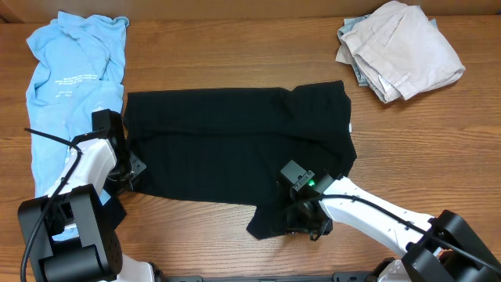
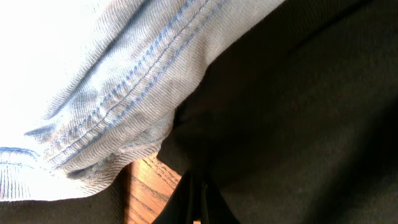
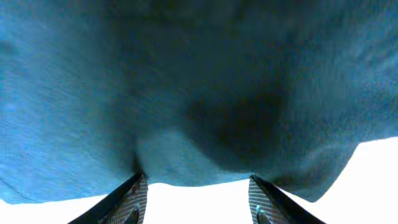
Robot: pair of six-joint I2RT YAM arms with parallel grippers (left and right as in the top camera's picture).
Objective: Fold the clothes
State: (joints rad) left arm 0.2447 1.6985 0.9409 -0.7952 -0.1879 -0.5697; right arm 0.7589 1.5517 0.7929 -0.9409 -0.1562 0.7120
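A large black garment [image 1: 227, 149] lies spread flat mid-table. My left gripper [image 1: 135, 168] sits at its left edge, beside the light blue T-shirt [image 1: 74, 70]. In the left wrist view that gripper [image 2: 198, 186] is shut, with the black cloth [image 2: 298, 112] puckering at its tips and the blue hem [image 2: 124, 81] just beyond. My right gripper [image 1: 301, 219] is over the garment's lower flap. In the right wrist view it [image 3: 196, 180] stands open, the cloth's edge [image 3: 186, 93] draped across both fingertips and nothing between the pads.
A pile of beige clothes [image 1: 399, 51] lies at the back right corner. The blue T-shirt runs down the left side, partly under my left arm. Bare wooden table [image 1: 235, 47] shows behind and in front of the black garment.
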